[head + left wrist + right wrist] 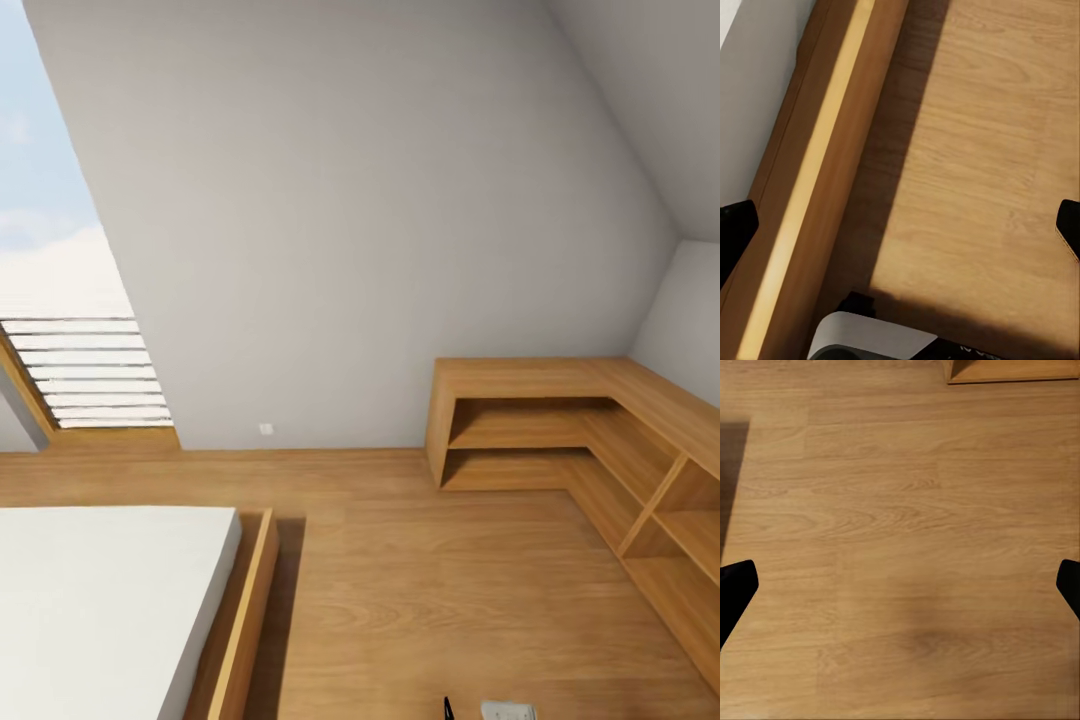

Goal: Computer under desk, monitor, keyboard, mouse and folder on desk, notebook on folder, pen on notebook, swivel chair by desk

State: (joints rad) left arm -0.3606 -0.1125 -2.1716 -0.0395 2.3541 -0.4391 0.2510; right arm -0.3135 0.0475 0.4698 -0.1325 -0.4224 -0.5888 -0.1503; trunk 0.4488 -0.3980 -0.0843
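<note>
Bedroom, my head camera: sloped white ceiling, skylight at left, light wood floor.

Item 1: bed, white mattress in a wooden frame, lower left.

Item 2: L-shaped open wooden shelf unit in the right corner.

Item 3: left gripper, fingers spread wide, holding nothing, above the floor beside the bed frame.

Item 4: right gripper, fingers spread wide, empty, over bare floor.
</note>
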